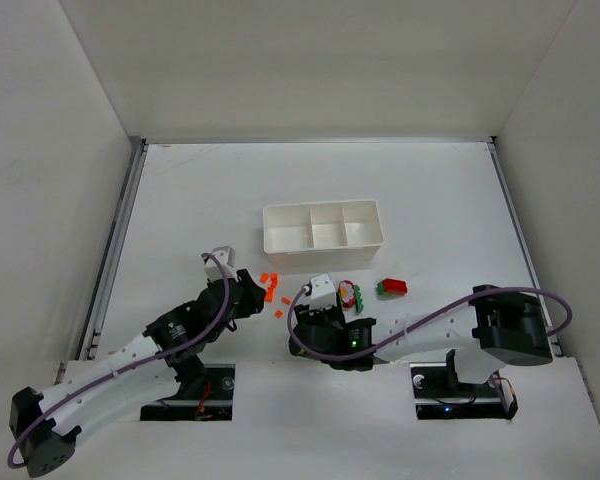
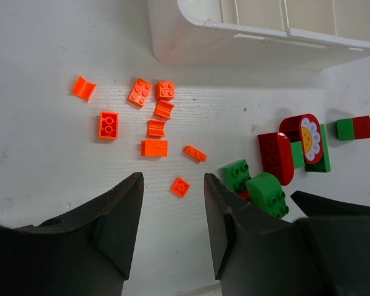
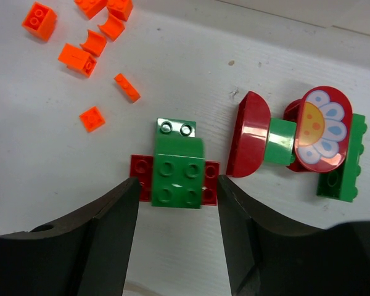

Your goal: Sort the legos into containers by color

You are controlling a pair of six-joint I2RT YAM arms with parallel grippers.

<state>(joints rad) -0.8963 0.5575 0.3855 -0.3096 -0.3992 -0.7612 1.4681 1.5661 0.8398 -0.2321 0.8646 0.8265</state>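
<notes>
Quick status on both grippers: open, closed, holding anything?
Left gripper: open, empty, over the orange bits.
Right gripper: open, jaws either side of the green-and-red brick, not holding it.

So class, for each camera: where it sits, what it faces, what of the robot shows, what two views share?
Top external: above, behind the robot, looking down on table and tray; left arm, right arm show.
Left wrist: on left arm, facing down at orange bits; open left gripper shows.
Right wrist: on right arm, facing down at green brick; open right gripper flanks it.
Shared by both wrists: flower brick.
</notes>
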